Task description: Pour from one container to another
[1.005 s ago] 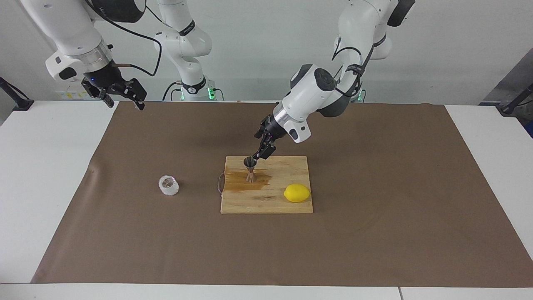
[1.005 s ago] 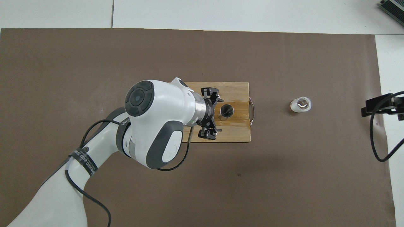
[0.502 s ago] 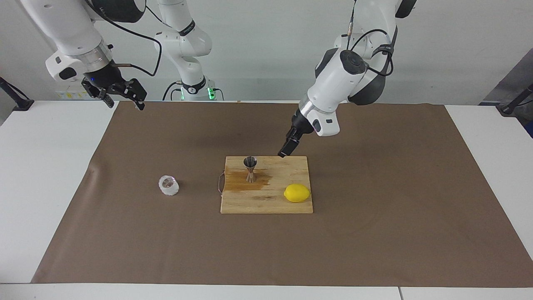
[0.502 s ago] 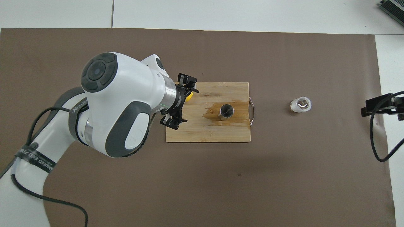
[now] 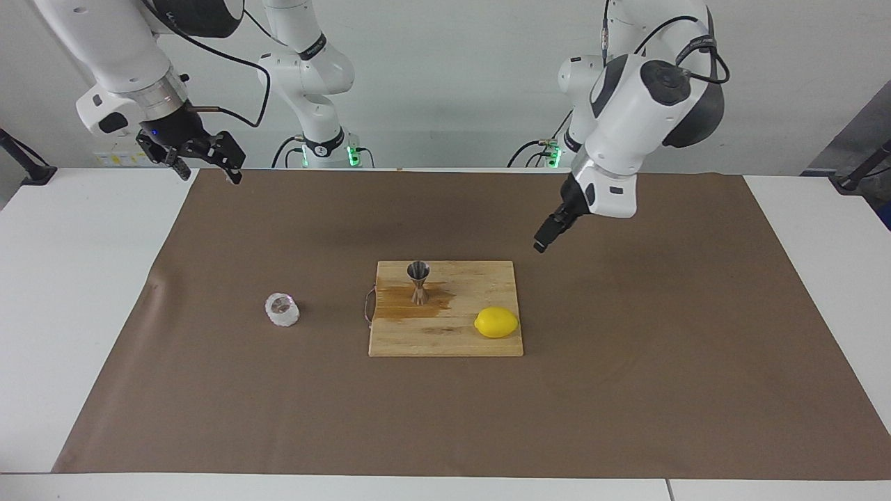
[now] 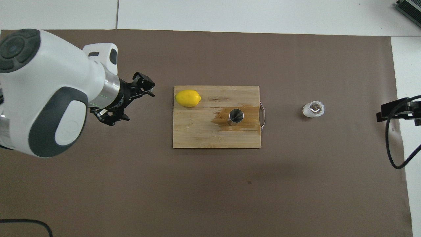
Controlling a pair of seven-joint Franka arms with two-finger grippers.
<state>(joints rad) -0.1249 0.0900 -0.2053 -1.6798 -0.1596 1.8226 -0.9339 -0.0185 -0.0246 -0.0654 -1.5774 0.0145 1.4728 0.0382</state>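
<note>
The bumpy clear glass cup [image 5: 282, 309] [image 6: 313, 109] stands upright on the brown mat, off the board toward the right arm's end. The steel jigger [image 5: 418, 282] [image 6: 236, 117] stands upright on the wooden board [image 5: 487, 275] [image 6: 197, 135], in a brown wet patch [image 5: 400, 308]. My left gripper [image 5: 541, 242] [image 6: 138, 105] hangs open and empty over the mat, off the board's edge toward the left arm's end. My right gripper [image 5: 210, 174] [image 6: 383, 115] waits open and empty, raised over the middle of the mat's edge at the right arm's end.
A yellow lemon [image 5: 496, 322] [image 6: 187, 98] lies on the board's corner farthest from the robots, toward the left arm's end. A metal handle [image 6: 262, 112] sticks out of the board's edge that faces the cup. White table borders the mat [image 5: 626, 390].
My left gripper has drawn back from beside the jigger, rising and swinging off the board toward the left arm's end, uncovering the lemon in the overhead view. The right arm has not moved.
</note>
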